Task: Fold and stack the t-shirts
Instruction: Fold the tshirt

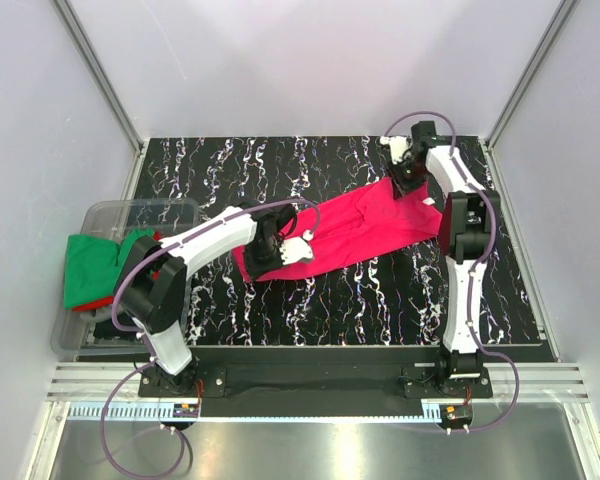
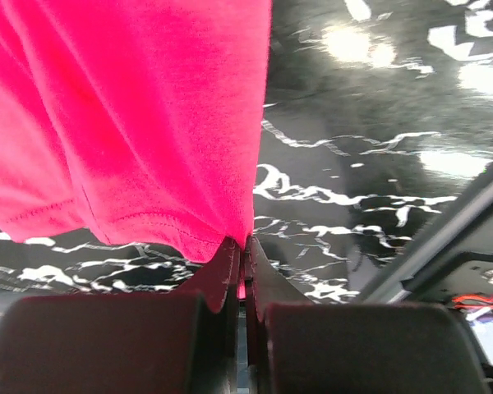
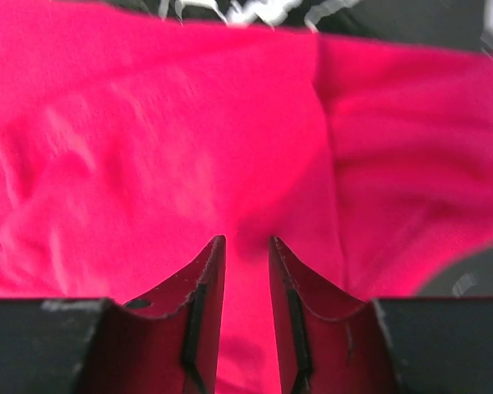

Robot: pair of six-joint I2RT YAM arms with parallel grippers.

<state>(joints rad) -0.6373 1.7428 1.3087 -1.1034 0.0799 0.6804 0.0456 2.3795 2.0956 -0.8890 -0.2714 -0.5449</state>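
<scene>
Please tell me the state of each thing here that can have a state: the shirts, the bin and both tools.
crimson t-shirt: stretched out long, not stacked.
left tool: shut on the crimson t-shirt's hem.
right tool: open, narrow gap, crimson cloth between its fingers.
clear plastic bin: holds shirts.
green t-shirt: folded, lying on the stack in the bin.

t-shirt (image 1: 355, 228) on table (image 1: 330, 310), bin (image 1: 145, 203) left

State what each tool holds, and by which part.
Left tool pinches the pink shirt by its hem corner. Right tool straddles the shirt's far end, jaws apart; whether it grips cannot be told.
</scene>
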